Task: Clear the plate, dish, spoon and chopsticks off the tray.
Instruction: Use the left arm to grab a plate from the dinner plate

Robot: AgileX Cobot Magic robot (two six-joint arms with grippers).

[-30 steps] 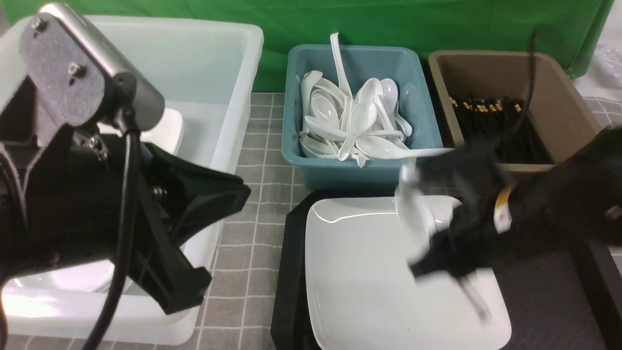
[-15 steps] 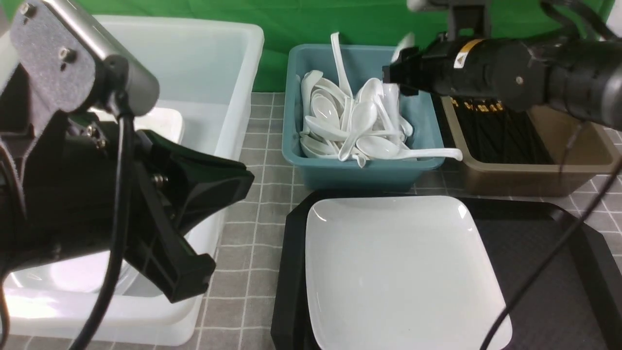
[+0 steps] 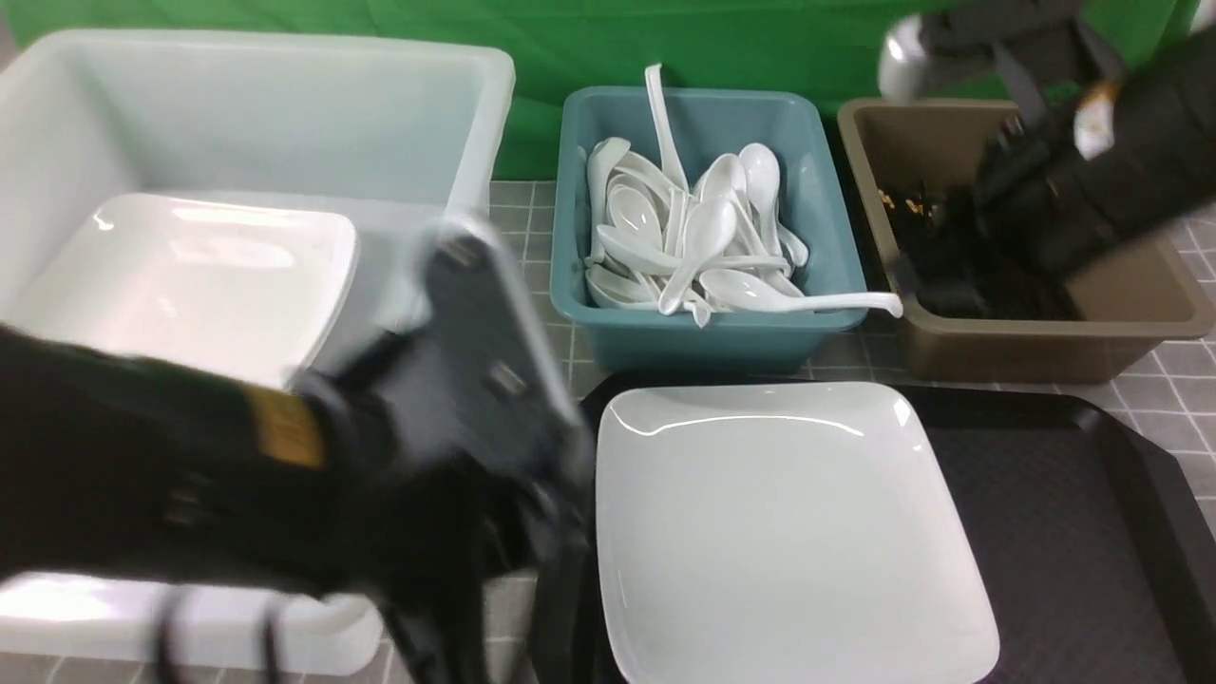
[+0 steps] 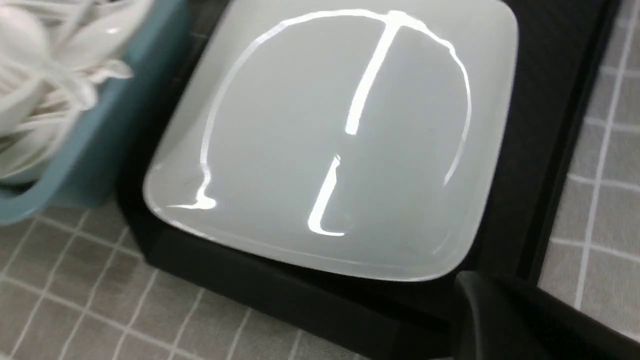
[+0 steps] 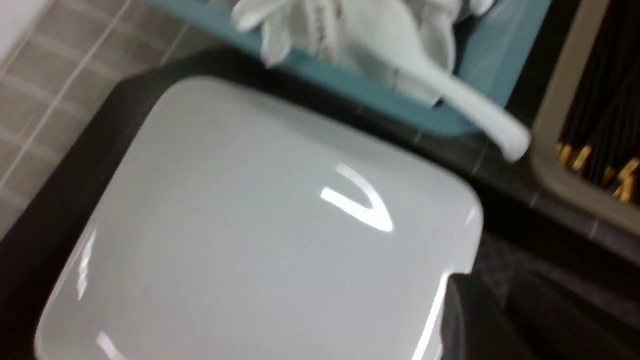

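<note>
Plate (image 3: 779, 532) flat on tray (image 3: 1045, 513), near teal tub (image 3: 684, 342) of spoons (image 3: 698, 247).

Bench stock, seen from the front.
- White tub (image 3: 285, 104), 10 o'clock: white dishes (image 3: 190, 275) lying inside.
- Teal tub (image 3: 703, 347), 12 o'clock: heap of white spoons (image 3: 693, 237), one handle overhanging the rim toward 3 o'clock.
- Brown tub (image 3: 1035, 356), 2 o'clock: black chopsticks (image 5: 600, 145), gold-banded.
- Grey checked cloth (image 3: 503, 304) beneath.
- Green backdrop (image 3: 665, 38) behind.
</note>
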